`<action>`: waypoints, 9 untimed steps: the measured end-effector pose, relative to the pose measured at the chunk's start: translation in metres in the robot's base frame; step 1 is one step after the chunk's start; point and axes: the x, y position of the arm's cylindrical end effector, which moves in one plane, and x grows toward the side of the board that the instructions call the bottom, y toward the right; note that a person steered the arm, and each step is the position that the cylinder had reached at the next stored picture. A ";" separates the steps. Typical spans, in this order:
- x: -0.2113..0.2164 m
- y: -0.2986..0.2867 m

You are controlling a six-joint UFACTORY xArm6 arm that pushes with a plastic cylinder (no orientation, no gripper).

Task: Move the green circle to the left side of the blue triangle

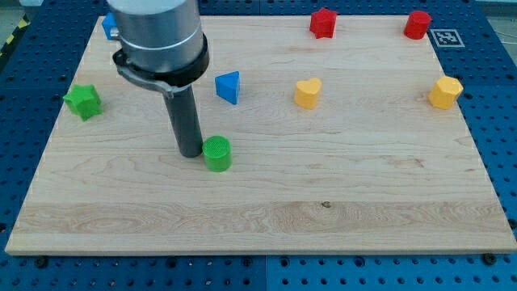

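Green circle (216, 153) touches my tip (191, 153); blue triangle (229, 86) above.

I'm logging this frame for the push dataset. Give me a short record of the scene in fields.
tip: my tip on the board, just at the view's left of the green circle
target: blue triangle, toward the view's top from the green circle, apart from it
surface: wooden board
task state: circle not yet left of triangle
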 end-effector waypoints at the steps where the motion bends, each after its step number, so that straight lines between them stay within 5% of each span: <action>1: 0.042 0.000; 2: 0.066 0.000; 5: 0.035 0.052; 9: -0.071 -0.028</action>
